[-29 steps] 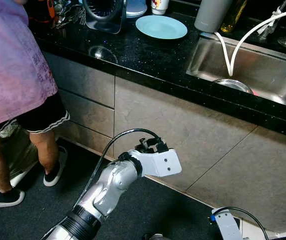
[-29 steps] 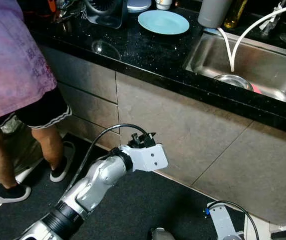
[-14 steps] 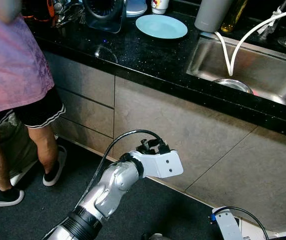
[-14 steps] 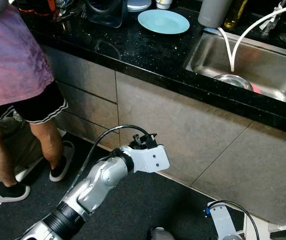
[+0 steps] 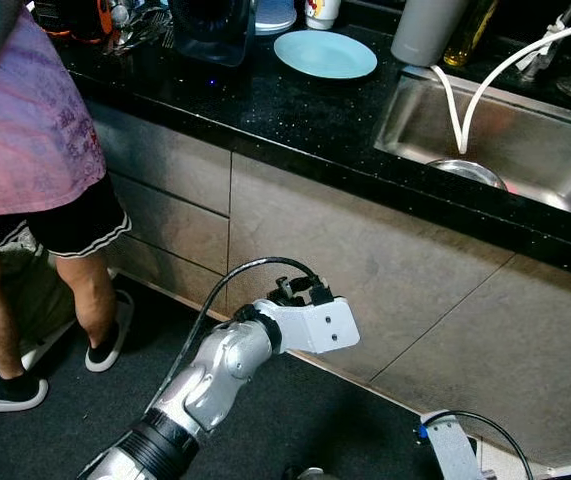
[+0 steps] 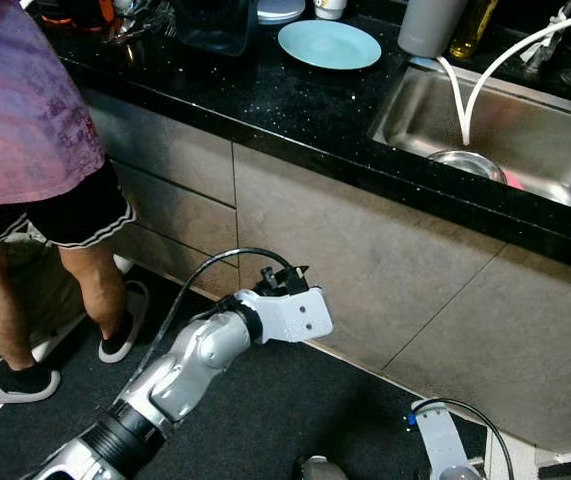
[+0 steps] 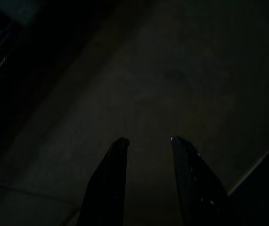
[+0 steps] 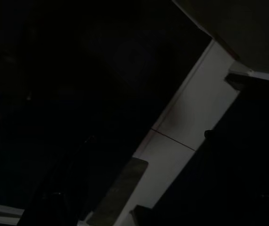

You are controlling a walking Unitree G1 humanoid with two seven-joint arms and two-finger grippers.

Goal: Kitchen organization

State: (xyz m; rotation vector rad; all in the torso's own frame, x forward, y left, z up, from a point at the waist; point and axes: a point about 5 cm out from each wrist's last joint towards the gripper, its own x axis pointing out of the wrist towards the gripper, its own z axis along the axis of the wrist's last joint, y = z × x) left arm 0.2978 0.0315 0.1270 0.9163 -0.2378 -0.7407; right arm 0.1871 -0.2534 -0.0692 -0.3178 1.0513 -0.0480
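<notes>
My left arm's white wrist block [image 5: 317, 326] hovers low in front of the grey cabinet fronts [image 5: 365, 250], below the black counter [image 5: 265, 100]. In the dark left wrist view my left gripper [image 7: 148, 141] is open, with nothing between its two black fingers [image 7: 113, 179], and it faces a plain dim panel. My right arm [image 5: 453, 448] hangs at the bottom edge of the left eye view. On the counter lies a light blue plate [image 5: 325, 53]. A steel bowl [image 5: 468, 170] sits in the sink [image 5: 415, 110].
A person in a pink shirt [image 5: 25, 130] and black shorts stands at the counter on the left, feet on the dark floor mat [image 5: 95, 420]. White hoses [image 5: 455, 100] hang into the sink. A grey tumbler [image 5: 425, 30] and a dark appliance [image 5: 210, 25] stand at the back.
The person has shifted a little to the left, away from my left arm. The left arm has barely moved.
</notes>
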